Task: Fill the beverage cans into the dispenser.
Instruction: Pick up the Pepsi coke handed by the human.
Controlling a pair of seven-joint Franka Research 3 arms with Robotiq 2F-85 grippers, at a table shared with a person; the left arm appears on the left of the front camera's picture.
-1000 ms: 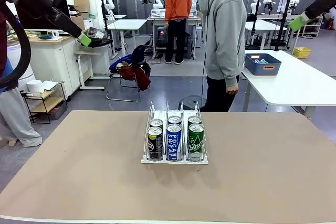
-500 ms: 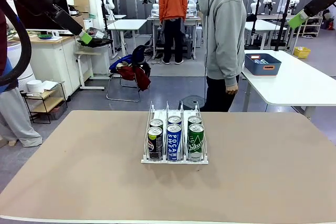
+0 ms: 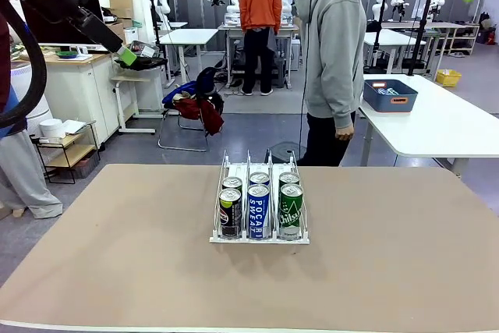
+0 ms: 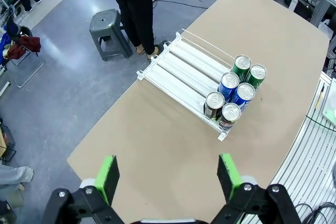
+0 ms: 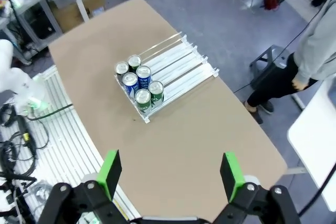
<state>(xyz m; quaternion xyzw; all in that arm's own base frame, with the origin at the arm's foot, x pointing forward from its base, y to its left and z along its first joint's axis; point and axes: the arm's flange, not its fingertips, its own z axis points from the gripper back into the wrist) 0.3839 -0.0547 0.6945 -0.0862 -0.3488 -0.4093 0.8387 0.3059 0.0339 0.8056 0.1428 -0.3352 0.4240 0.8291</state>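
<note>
Front view: the table (image 3: 117,271) spreads wide, far beneath both sets of jaws. A person (image 3: 335,44) in a grey hoodie stands at its far edge, one hand hanging empty. My left gripper (image 4: 167,174) and right gripper (image 5: 169,174) hang high, jaws wide apart and holding nothing. I'd say the right one is still rising clear because no loose can lies on the table. Well ahead of the left jaws, off toward the right finger, sits the dispenser (image 4: 181,66). Six beverage cans (image 4: 234,96) stand two per lane, crowded against its front lip. I reckon the lanes feed them forward, which leaves the rear bare.
</note>
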